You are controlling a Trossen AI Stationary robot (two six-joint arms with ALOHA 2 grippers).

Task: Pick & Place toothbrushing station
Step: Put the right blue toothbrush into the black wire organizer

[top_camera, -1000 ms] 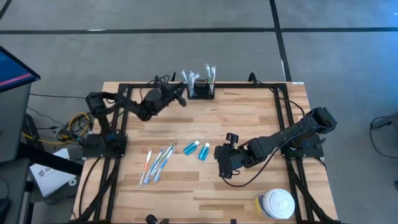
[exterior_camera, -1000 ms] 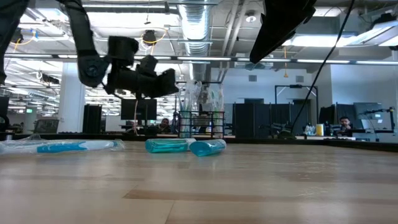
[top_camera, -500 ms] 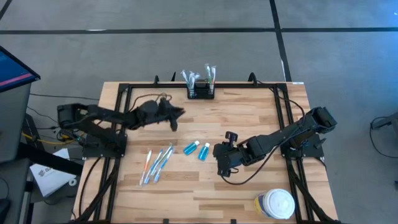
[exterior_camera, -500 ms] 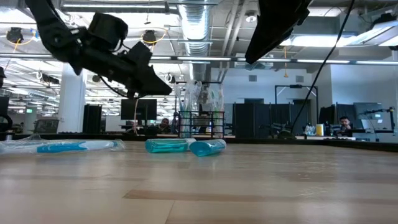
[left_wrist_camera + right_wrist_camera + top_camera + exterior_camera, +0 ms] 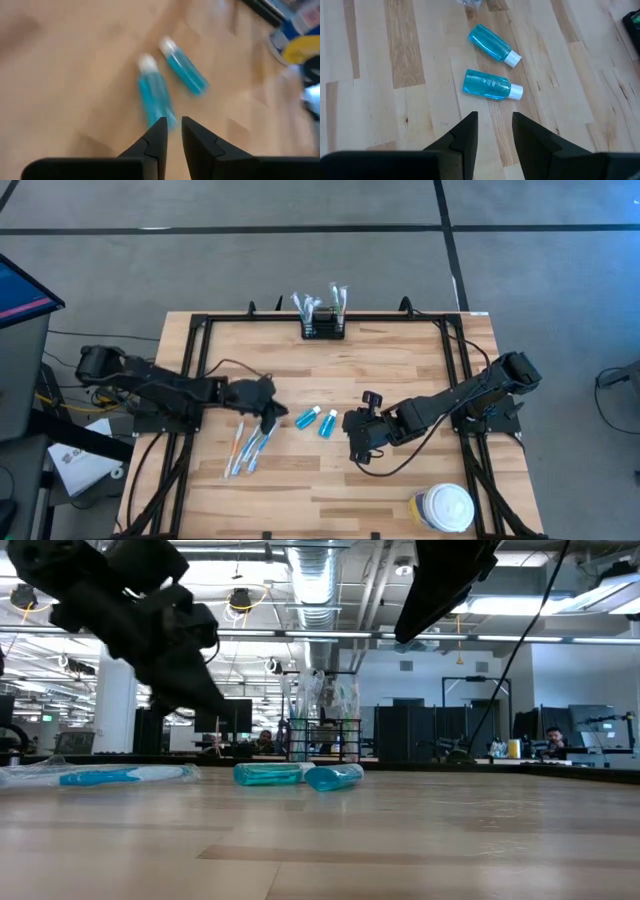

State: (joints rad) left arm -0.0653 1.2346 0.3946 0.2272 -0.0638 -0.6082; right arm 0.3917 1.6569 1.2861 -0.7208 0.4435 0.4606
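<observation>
The toothbrushing station, a small black open-topped holder (image 5: 323,329), stands at the table's far edge with several wrapped toothbrushes sticking up out of it; it also shows in the low view (image 5: 322,740). My left gripper (image 5: 277,417) hovers empty above the table, just left of two blue bottles (image 5: 307,418) (image 5: 327,424), its fingers a narrow gap apart (image 5: 173,125). My right gripper (image 5: 352,428) is open and empty just right of the bottles (image 5: 487,84), which lie on their sides.
Several wrapped toothbrushes (image 5: 250,445) lie on the table left of the bottles, below my left gripper. A round white-lidded jar (image 5: 442,508) stands at the near right corner. A black frame rail (image 5: 320,318) runs round the table.
My left gripper has swung from beside the holder at the far edge toward the near edge and down, and now stands over the wrapped toothbrushes, just left of the left bottle. The holder and the bottles have stayed put.
</observation>
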